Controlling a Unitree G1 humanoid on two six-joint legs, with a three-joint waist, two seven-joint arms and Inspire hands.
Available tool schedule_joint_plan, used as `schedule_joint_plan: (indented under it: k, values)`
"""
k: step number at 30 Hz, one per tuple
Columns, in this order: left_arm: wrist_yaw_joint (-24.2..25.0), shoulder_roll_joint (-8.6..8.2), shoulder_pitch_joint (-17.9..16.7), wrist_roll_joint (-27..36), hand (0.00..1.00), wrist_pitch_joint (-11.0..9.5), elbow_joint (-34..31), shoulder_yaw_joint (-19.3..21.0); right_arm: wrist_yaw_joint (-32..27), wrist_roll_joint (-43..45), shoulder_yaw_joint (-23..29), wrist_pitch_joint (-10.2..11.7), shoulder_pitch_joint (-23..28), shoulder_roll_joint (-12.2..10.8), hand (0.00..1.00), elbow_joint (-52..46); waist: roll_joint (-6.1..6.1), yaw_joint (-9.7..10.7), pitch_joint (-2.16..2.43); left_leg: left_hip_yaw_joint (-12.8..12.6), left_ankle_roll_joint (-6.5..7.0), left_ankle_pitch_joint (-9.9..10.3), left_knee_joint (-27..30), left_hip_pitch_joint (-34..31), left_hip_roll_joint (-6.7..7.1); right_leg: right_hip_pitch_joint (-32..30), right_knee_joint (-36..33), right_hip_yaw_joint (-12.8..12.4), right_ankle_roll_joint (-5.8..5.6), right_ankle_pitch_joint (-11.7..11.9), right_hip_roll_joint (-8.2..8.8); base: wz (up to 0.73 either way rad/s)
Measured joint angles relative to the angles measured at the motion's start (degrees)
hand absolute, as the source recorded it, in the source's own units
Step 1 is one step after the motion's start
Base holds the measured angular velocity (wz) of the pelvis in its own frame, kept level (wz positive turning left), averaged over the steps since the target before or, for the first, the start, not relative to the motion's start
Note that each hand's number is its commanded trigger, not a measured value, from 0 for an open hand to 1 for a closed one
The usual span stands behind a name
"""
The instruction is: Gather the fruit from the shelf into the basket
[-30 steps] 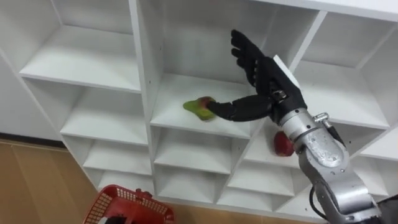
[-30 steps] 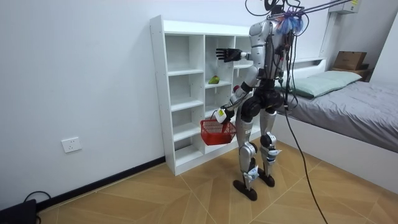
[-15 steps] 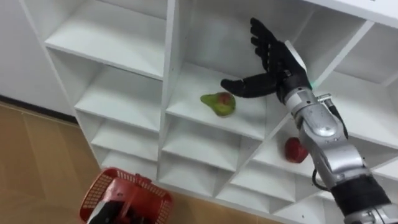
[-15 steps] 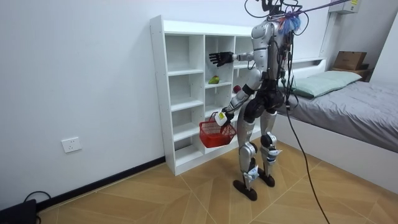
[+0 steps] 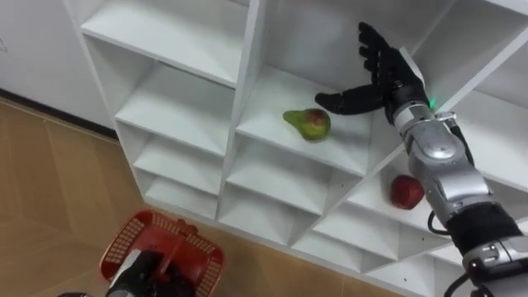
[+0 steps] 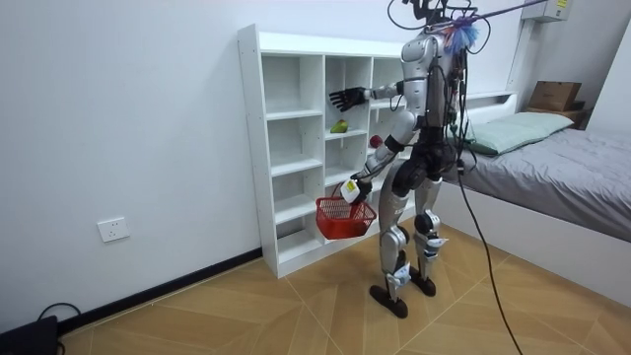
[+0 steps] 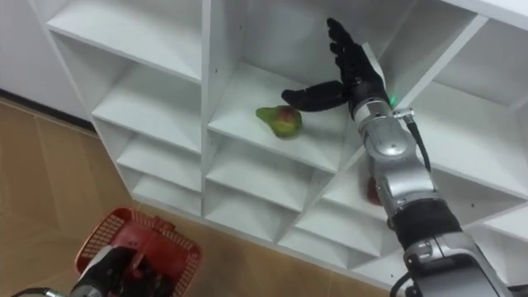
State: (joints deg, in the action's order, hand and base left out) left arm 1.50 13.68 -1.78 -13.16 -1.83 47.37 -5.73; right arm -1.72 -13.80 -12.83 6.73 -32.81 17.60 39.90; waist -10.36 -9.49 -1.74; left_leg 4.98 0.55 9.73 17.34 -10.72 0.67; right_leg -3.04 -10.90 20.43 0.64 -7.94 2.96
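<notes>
Having drawn back from the pear (image 5: 310,124), right hand (image 5: 388,70) hovers spread-fingered beside it; left hand (image 5: 161,266) grips basket (image 5: 122,237).

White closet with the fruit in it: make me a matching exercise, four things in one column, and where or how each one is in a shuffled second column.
Things:
1. green-and-red pear
2. round red apple
3. red plastic basket
4. right hand

Places or states:
A. held low by the left hand, before the bottom shelves of the white closet
B. open, raised just above the pear
C. lies on a middle-column shelf
D. sits one column to the right, on a lower shelf

Pairs: 1-C, 2-D, 3-A, 4-B
</notes>
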Motion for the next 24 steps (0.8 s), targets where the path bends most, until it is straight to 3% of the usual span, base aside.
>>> schedule_joint_plan:
  k: [7, 24]
  values:
    - [0.75, -0.35, 0.78, 0.07, 1.00, 0.14, 0.00, -1.50, -0.05, -2.20, -0.18, -0.14, -0.34, 0.00, 0.00, 4.31, 0.68, -1.60, -0.45, 0.24, -0.02, -1.09, 0.03, -2.24, 0.02, -2.37, -0.37, 0.07, 0.20, 0.59, 0.04, 0.00]
    - [0.67, -0.34, 1.29, 0.08, 1.00, 0.26, 0.03, -2.47, -0.22, -5.58, -1.49, -0.21, -0.63, 0.05, 0.00, 6.73, 0.57, -1.93, -0.37, 0.30, 0.01, -1.64, 0.04, -4.57, 0.10, -5.22, -1.63, 0.05, 0.24, 0.61, 0.39, 0.00]
